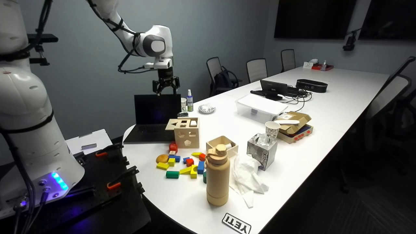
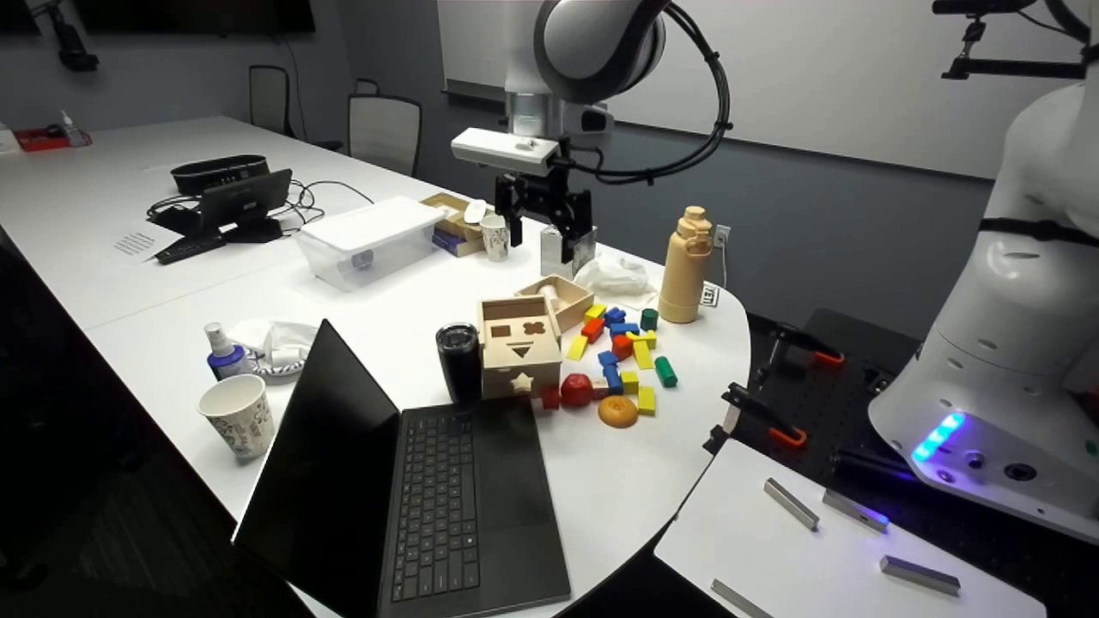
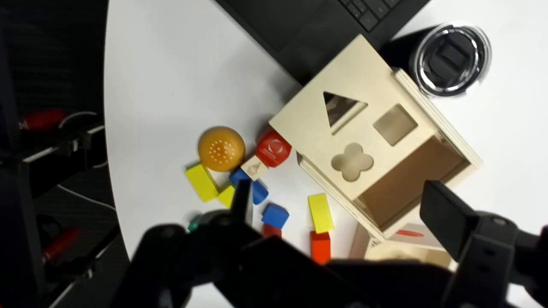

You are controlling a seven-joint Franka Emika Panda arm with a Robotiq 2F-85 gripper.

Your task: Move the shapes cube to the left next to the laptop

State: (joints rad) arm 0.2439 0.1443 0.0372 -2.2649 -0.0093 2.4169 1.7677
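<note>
In an exterior view I see the pincer (image 1: 166, 91) hanging in mid-air and pointing down, its tip showing just above the top edge of the laptop (image 1: 157, 110). Below it and a little to the side, the shapes cube (image 1: 187, 135) stands upright on the desk (image 1: 185, 200), right beside the laptop, its lid (image 1: 179, 124) jutting out on the laptop's side. Some loose blocks (image 1: 194, 172) and a red ball (image 1: 173, 147) lie near the cube's foot, and a tan bottle (image 1: 217, 178) stands well apart from it. In an exterior view the pincer shows higher than the cube and seemingly past its far side, seen against a silver tissue box (image 2: 552, 260), well up off the desk. A black tumbler (image 2: 459, 365) stands just beside the cube, whose near face shows at the laptop's edge; whether those two touch I cannot tell. In the wrist view I look down past the fingers (image 3: 447, 220), which come in from the bottom, spread wide, with nothing in their hold. The cube lies ahead of them, mostly past their tips; one finger covers a bit of its near wall, while the other hangs over the blocks. The lid sits off-centre toward the laptop, leaving part of the inside in sight.
</note>
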